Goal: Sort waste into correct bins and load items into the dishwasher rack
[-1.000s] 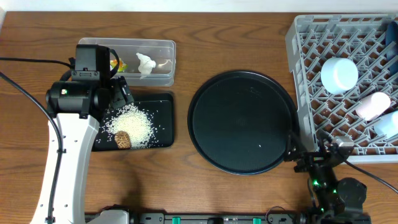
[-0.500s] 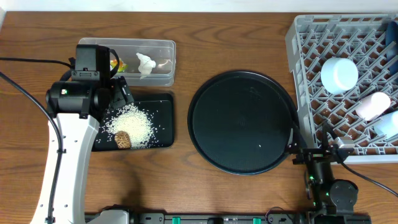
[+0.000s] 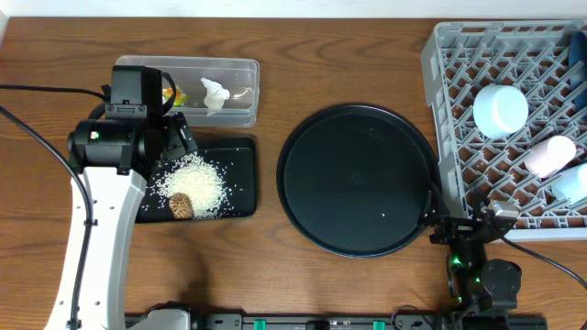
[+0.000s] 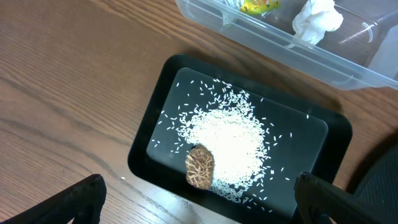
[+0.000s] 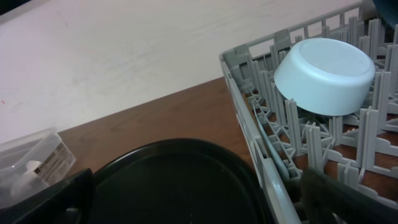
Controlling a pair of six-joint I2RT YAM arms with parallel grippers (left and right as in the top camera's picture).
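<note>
Left claw (image 4: 200, 205) spread apart, empty, over black tray (image 4: 311, 162) holding rice (image 4: 230, 140) and brown lump (image 4: 199, 168). Wrapper (image 4: 260, 6) and tissue (image 4: 317, 15) lie in clear tub (image 4: 348, 68), far-left bench. Right claw (image 5: 199, 202) apart, empty, by rack (image 3: 440, 64); bowl (image 3: 500, 110) racked. Sorting looks done: raise both arms straight, clear of rims.

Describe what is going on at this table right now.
Two robot arms are sorting waste and loading a dishwasher rack. Neither holds anything: the left hand hangs open over the shallow black tray, where the rice grains and a brown food lump lie. The yellow-green wrapper and white tissue sit in the clear tub. An upturned bowl, a pink cup and a light-blue cup are in the rack. The right hand is open by the rack's near corner, beside the round black tray.
</note>
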